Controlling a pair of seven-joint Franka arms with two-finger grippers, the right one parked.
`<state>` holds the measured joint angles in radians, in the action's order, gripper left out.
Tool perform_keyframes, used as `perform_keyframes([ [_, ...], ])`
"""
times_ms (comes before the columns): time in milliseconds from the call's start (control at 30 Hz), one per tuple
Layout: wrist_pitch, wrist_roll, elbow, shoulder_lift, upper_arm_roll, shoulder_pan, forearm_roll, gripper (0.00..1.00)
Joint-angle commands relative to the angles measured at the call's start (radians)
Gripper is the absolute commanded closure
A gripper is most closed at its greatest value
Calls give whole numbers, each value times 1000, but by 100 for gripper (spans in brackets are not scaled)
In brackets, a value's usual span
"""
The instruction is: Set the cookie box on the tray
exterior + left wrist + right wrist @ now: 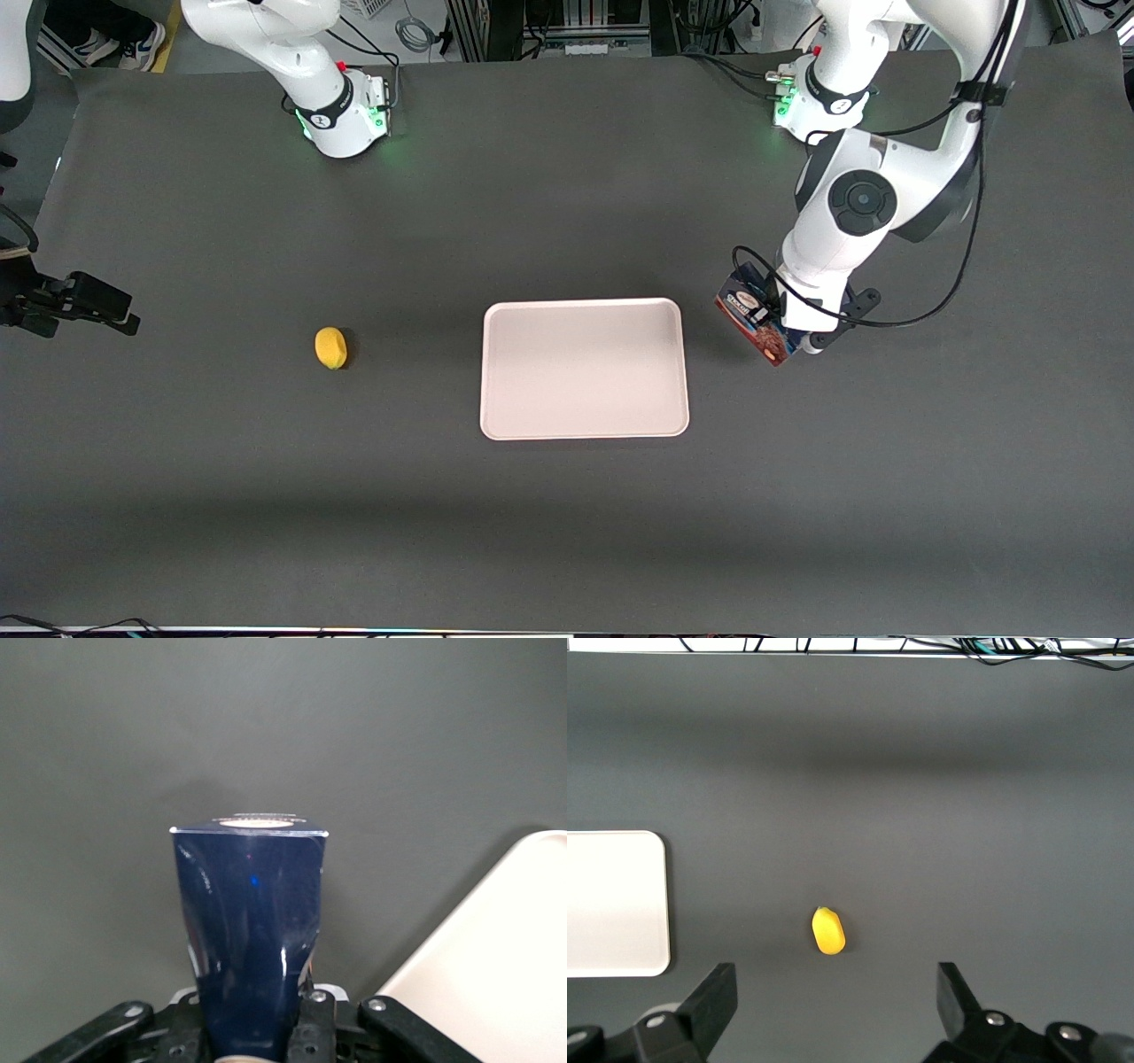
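Observation:
The cookie box (751,319) is a dark navy carton with a cookie picture. It hangs tilted in my left gripper (780,321), lifted off the dark table mat beside the tray, toward the working arm's end. In the left wrist view the box (251,921) stands between the jaws, which are shut on it, with my gripper (252,1028) at its base. The pale pink tray (585,368) lies flat in the middle of the table with nothing on it. Its rim also shows in the left wrist view (496,948) and in the right wrist view (616,904).
A small yellow rounded lump (330,347) lies on the mat toward the parked arm's end, well apart from the tray; it also shows in the right wrist view (828,931). Both arm bases stand along the table edge farthest from the front camera.

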<state>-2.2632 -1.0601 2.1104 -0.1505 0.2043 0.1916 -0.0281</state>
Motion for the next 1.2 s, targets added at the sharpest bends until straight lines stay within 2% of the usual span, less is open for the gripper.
perform_keyframes([
  [0,134,100,-154,9,-6,23,-18,71],
  [300,231,267,-354,-14,-8,51,-18,69],
  [500,229,278,-427,-59,-8,107,-26,70],
  [767,214,284,-543,-204,-6,204,-134,69],
  [1000,186,273,-561,-313,-3,261,-225,68],
  [1167,100,241,-549,-379,-3,269,-227,66],
])
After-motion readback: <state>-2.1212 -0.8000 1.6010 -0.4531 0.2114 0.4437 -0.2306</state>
